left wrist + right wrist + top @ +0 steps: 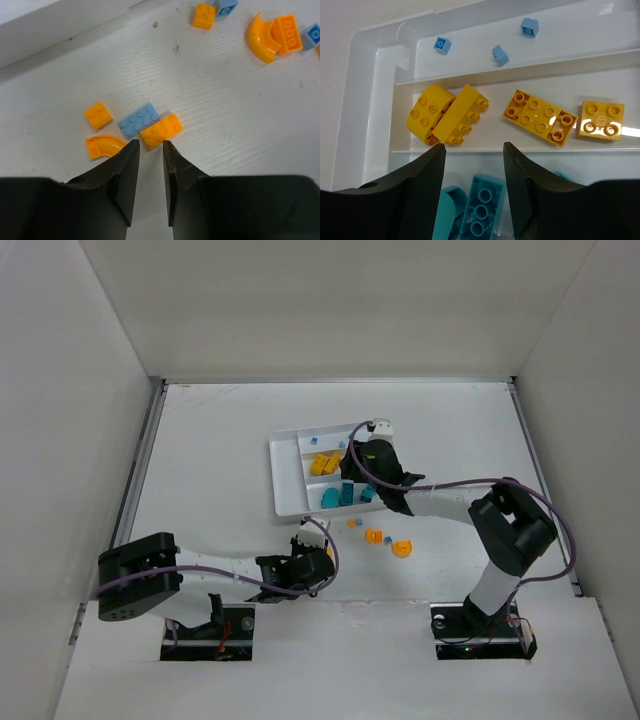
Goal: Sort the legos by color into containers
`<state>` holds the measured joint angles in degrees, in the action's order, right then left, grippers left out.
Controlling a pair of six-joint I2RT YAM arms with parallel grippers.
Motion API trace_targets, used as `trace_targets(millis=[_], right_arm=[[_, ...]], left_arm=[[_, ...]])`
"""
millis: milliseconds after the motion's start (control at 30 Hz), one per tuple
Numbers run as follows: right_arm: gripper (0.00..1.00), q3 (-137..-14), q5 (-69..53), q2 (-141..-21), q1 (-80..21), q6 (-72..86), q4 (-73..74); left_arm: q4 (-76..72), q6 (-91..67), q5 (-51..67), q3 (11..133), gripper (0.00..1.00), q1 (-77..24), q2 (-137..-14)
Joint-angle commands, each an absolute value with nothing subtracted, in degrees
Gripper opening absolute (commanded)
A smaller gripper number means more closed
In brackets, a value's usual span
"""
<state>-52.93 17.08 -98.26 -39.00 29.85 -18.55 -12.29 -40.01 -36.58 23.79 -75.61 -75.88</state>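
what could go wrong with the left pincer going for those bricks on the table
The orange brick in front of the left pincer touches a light blue brick; a grab may drag both along and mix colours. The jaws stand narrow, so they could push the orange brick away rather than straddle it.

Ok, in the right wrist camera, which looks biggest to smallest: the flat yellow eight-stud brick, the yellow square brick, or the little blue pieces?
1. flat yellow eight-stud brick
2. yellow square brick
3. little blue pieces, clearly the smallest. The three look about alike, so I won't rank them against each other.
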Motion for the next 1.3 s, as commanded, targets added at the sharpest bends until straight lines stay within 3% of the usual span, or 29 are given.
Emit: trace_targets(millis=[0, 400, 733, 933, 1100, 1267], right_arm=[[0.56, -53.3, 17.4, -96.3, -39.3, 30.4, -22.1], [0.56, -53.0, 17.4, -95.8, -39.4, 30.4, -22.1], [0.56, -53.7, 17.1, -96.8, -39.9, 30.5, -22.3], [0.55, -53.5, 17.0, -96.6, -39.9, 30.5, -22.8], [0.45, -53.3, 16.5, -96.4, -39.9, 30.5, -22.8], [0.44, -53.1, 16.3, -96.6, -39.9, 30.7, -23.2]], left_arm=[[-10.6, -42.4, -36.9, 22.5, 0.23, -74.2, -74.3], [-20.8, -39.9, -32.8, 26.2, 0.23, -76.2, -82.3], [-17.9, -37.2, -33.7, 20.9, 0.27, -69.8, -69.4], [-18.5, -37.0, -25.4, 22.6, 0.14, -66.1, -72.4], [-18.0, -37.2, -24.5, 24.0, 0.05, -66.4, -75.9], [-16.5, -38.1, -24.6, 23.3, 0.02, -67.5, -75.3]])
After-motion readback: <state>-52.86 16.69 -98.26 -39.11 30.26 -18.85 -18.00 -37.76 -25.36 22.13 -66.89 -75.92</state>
